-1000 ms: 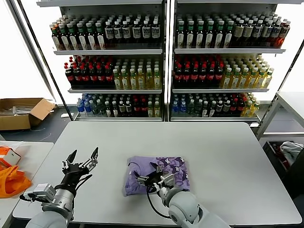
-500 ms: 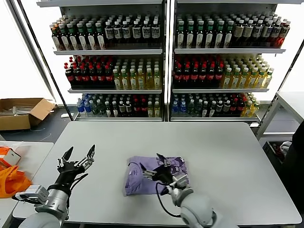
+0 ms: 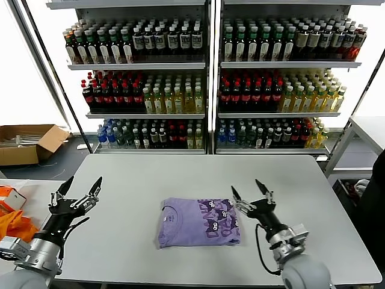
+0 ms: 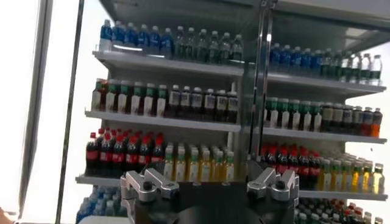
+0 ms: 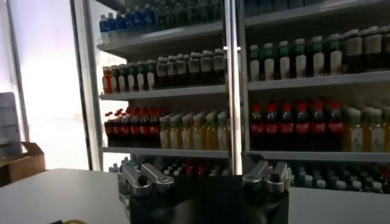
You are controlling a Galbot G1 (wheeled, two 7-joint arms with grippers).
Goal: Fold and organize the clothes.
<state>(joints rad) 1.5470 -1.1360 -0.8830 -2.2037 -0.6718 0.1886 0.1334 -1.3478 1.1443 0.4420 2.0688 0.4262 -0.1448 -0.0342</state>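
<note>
Drink shelves point(image 3: 207, 78) packed with bottles fill the back wall at 12 o'clock, grey counter point(image 3: 180, 174) in front. Cardboard box point(image 3: 27, 141) on the floor at 9 o'clock, orange fabric point(image 3: 15, 224) on a side table at roughly 8 o'clock. Left gripper point(image 3: 77, 192) hovers over the counter's left edge at 8 o'clock, fingers point(image 3: 96, 183) spread wide, holding nothing, well apart from the shirt. Lavender T-shirt point(image 3: 198, 221) lies folded into a flat rectangle at centre, about 6 o'clock, dark cartoon print on its right half, plain on the left. Right gripper point(image 3: 249, 194) moves high above the counter, to the right of the shirt, at 5 o'clock, fingers splayed apart, empty. Both wrist views show finger bases and bottle shelves beyond, the right one also the counter and cardboard box.
</note>
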